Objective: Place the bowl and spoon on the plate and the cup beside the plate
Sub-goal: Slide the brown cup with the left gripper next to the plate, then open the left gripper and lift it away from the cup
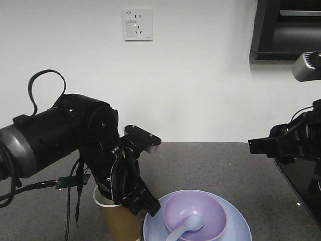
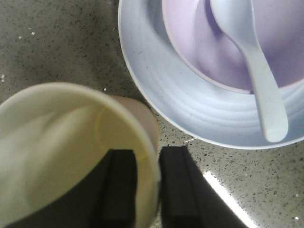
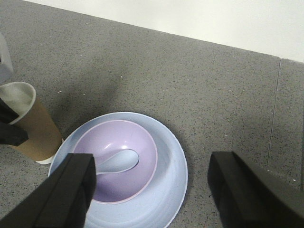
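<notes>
A brown paper cup [image 1: 114, 216] is pinched at its rim by the left gripper [image 2: 142, 183], with one black finger inside the white interior and the other [image 2: 183, 185] outside against the wall. The cup stands tilted to the left on a dark speckled countertop [image 3: 142, 61]. Just beside this gripper, on its right, a pale blue plate [image 3: 166, 190] is seen, with the cup's base nearly touching its rim. A lavender bowl [image 3: 118, 164] sits on the plate, and a pale spoon [image 3: 116, 161] lies inside the bowl, its handle resting over the bowl's edge.

The right gripper [image 3: 149, 190] is held wide open and empty, raised well above the counter; the plate and bowl are seen below, between its two black fingers [image 3: 66, 190].

On the white wall behind, an outlet plate [image 1: 138, 24] is mounted; a small printed label is visible at its upper corner but is too small to be read.
</notes>
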